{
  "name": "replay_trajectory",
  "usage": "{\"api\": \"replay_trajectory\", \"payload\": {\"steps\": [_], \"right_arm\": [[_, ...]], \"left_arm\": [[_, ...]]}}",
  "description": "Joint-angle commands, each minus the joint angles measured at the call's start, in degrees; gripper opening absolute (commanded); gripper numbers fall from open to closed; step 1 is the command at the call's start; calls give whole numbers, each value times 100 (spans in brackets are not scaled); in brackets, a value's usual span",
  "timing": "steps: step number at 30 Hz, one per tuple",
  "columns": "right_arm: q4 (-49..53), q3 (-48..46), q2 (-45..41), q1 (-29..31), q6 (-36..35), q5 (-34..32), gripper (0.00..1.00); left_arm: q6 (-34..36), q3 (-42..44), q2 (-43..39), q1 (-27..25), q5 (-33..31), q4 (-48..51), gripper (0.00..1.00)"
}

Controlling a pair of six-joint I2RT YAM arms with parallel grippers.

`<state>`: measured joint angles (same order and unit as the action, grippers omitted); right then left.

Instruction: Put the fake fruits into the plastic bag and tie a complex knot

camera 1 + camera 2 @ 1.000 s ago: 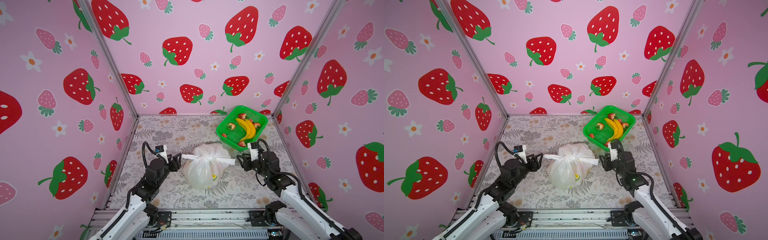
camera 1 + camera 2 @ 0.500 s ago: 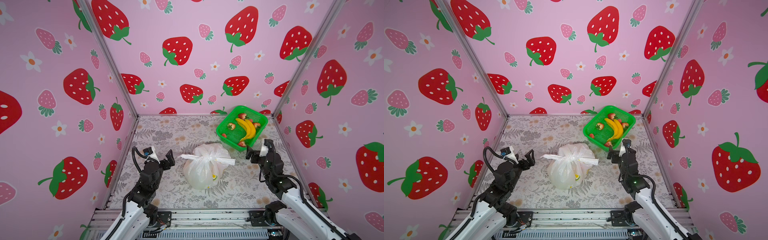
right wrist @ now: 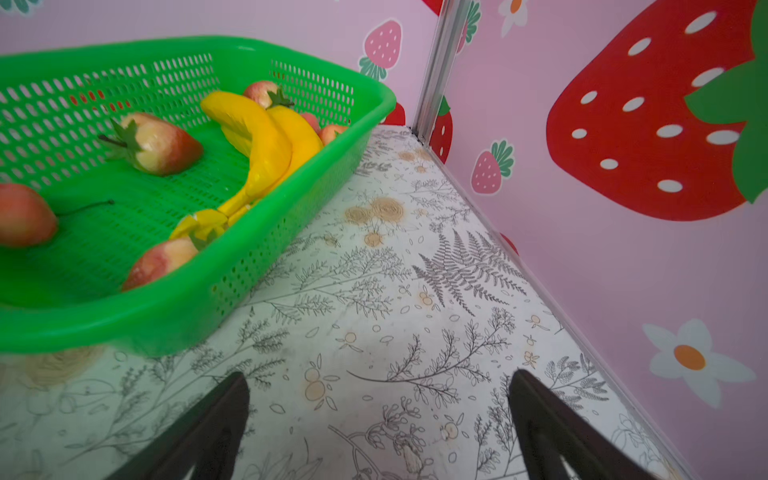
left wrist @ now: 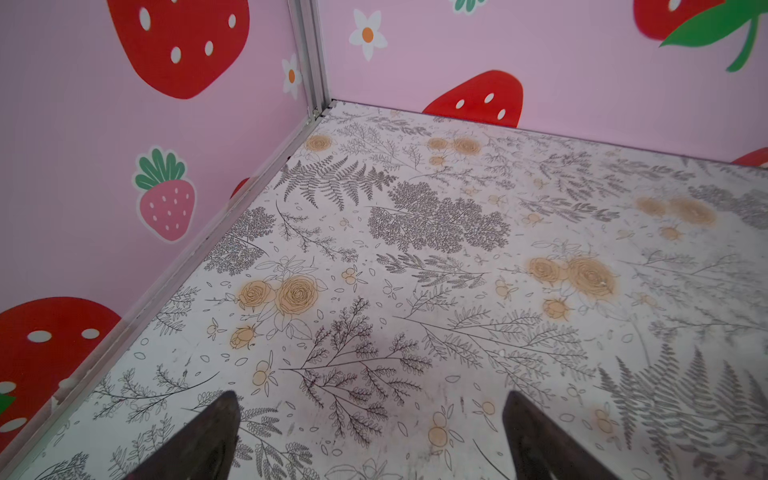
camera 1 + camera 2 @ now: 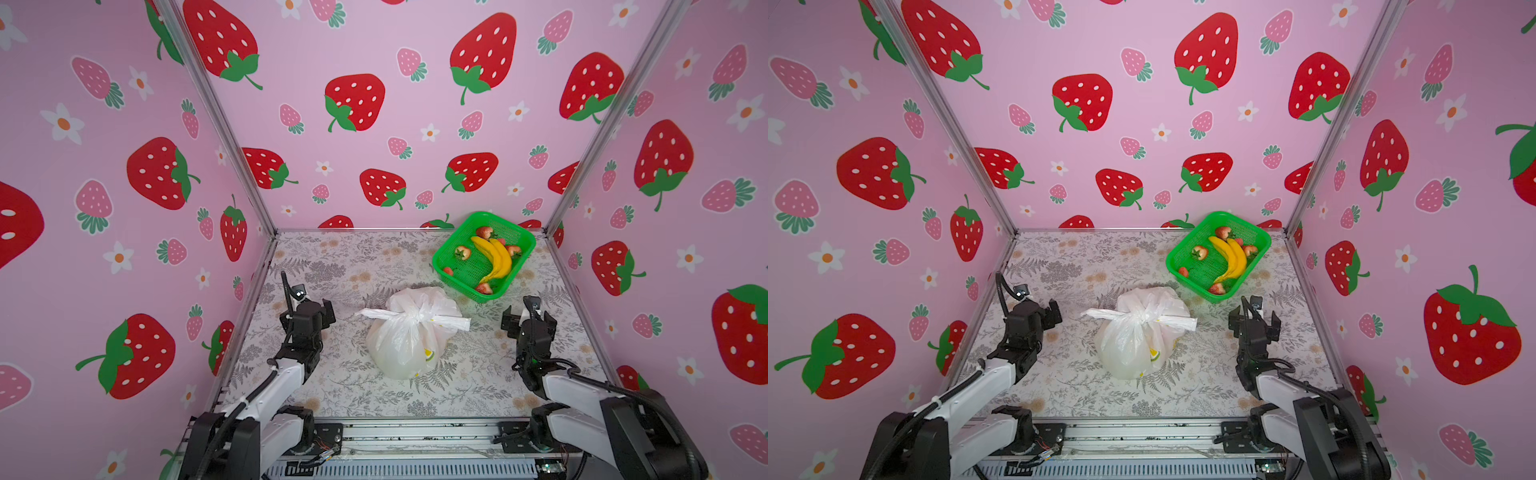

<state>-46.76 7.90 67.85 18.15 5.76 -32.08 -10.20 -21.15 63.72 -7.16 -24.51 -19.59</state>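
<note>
Both grippers have opened wide since a second ago and pulled back toward the sides of the frame.

In both top views the bag [image 5: 409,332] sits tied at centre frame on the counter [image 5: 374,399], its knot [image 5: 422,318] on top with two flat strips running left-right. The left gripper [image 5: 322,311] stands well apart at the bag's left, the right gripper [image 5: 525,320] well apart at its right, both spread wide and holding nothing. The bag lies between them, about equally near each; the strips' long axis points at both. A basket [image 5: 440,266] in the upper right still holds bananas [image 5: 494,259] and strawberries [image 5: 462,252], closer to the right arm.

The left wrist view shows only bare counter and walls beyond the parted fingers [image 4: 199,440]; no bag.

The right wrist view shows the basket [image 3: 249,266] at left with bananas [image 3: 266,137] inside, ahead of the splayed fingers [image 3: 208,432].
</note>
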Motion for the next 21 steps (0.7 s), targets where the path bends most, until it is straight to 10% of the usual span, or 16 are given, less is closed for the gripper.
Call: {"api": "replay_trajectory", "payload": {"steps": [1, 21], "right_arm": [[-892, 263, 312, -102, -290, 310, 100], [-2766, 673, 2309, -1010, -462, 1813, 100]], "left_arm": [[360, -160, 511, 185, 604, -876, 99], [679, -444, 2517, 596, 1379, -2534, 99]]}}
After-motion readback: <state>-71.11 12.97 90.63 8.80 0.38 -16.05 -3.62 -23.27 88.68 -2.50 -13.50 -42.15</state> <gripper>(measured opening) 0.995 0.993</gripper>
